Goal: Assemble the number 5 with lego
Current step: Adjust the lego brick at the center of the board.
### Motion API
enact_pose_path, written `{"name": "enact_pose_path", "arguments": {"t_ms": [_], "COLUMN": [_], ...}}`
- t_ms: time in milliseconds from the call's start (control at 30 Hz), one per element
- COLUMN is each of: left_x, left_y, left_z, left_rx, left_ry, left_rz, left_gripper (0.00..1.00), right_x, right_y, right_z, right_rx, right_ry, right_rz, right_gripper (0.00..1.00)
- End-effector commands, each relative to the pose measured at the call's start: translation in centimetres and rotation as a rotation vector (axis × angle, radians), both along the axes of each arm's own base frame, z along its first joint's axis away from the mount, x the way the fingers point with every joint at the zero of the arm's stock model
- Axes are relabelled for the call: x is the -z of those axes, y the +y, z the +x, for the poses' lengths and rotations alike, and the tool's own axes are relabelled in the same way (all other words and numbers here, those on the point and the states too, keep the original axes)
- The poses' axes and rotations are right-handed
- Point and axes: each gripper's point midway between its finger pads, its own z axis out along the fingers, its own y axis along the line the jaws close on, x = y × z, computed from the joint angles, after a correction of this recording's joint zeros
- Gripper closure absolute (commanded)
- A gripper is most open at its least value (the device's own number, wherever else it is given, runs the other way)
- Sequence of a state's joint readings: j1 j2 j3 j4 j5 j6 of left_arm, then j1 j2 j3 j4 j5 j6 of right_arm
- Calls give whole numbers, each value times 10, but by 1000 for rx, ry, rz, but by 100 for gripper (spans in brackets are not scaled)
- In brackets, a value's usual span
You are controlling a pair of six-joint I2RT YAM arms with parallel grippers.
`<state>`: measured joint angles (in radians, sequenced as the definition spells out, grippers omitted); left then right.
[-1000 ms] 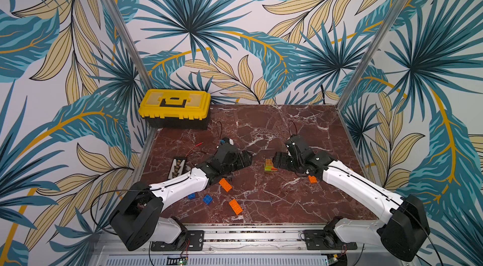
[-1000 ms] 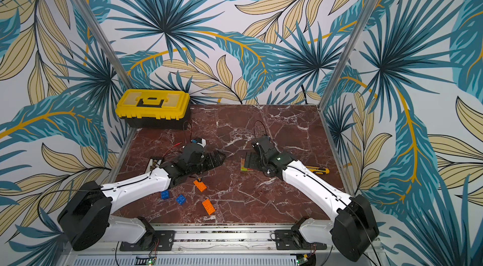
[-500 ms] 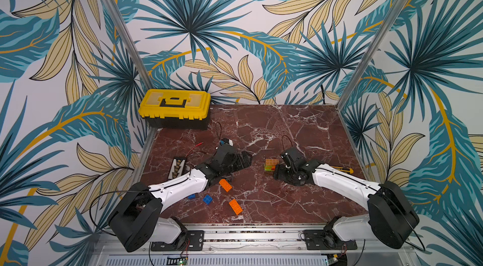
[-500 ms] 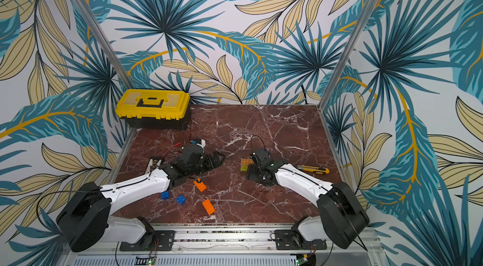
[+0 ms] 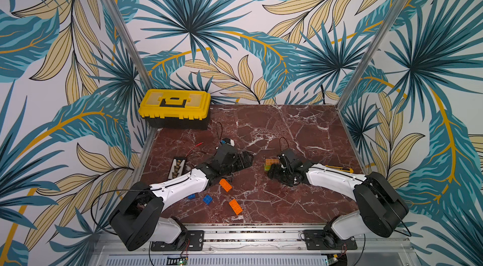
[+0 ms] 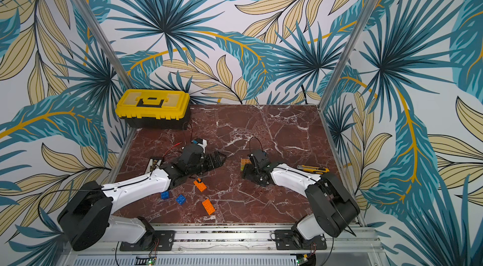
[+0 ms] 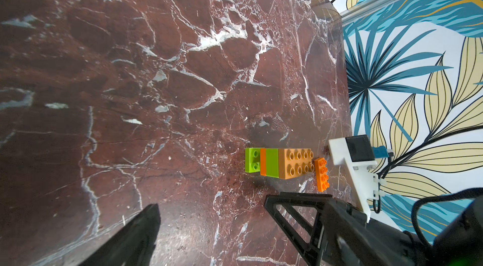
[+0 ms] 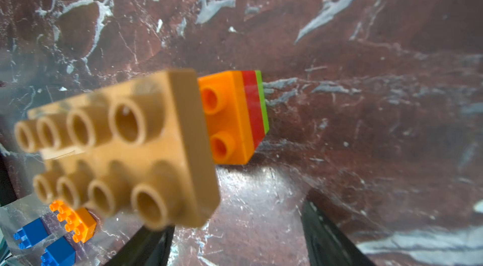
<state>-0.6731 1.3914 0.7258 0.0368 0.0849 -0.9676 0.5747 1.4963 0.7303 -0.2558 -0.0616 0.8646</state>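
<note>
While R claw (image 8: 237, 215) gapes, brick cluster (image 8: 167, 147) lies just ahead of it.

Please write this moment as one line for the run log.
left gripper: open, empty, over table | right gripper: open, beside brick cluster, no grip seen | loose: orange brick, blue brick

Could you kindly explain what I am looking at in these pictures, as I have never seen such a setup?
These are two white robot arms mounted at a marble table. Two pictures look down from two overhead cameras; the other two come from cameras on each arm's wrist. On the table lie a yellow toolbox, a utility knife, a black strip, loose orange bricks, blue bricks and a joined brick cluster. The left arm's fingers are wide open, holding nothing. The right arm's fingers stand apart at the cluster; no grip shows.
</note>
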Motion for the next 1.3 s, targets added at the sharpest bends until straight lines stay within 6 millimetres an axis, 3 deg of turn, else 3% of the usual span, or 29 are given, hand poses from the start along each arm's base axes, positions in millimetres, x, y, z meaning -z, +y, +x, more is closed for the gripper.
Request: {"name": "enact_pose_path", "arguments": {"t_ms": [0, 367, 600, 833, 1133, 1267], "left_x": [7, 2, 0, -1, -3, -3], "left_y": [1, 6, 2, -3, -1, -1], "left_z": [-1, -4, -3, -6, -7, -6], "left_rx": [11, 4, 29, 54, 59, 57], "left_ry": [-1, -8, -17, -22, -32, -33], "left_rz": [12, 20, 20, 20, 34, 33], "left_gripper": [0, 0, 0, 0, 0, 0], "right_x": [15, -2, -32, -62, -50, -55], "right_y": [-6, -7, -36, -11, -8, 4], "right_z": [-12, -6, 12, 27, 32, 37], "right_rx": [7, -26, -121, -345, -584, -691], "right_ry": [55, -9, -194, -367, -359, -371], "right_rz": [-19, -32, -156, -96, -231, -229], "right_gripper": [22, 20, 19, 19, 10, 9]}}
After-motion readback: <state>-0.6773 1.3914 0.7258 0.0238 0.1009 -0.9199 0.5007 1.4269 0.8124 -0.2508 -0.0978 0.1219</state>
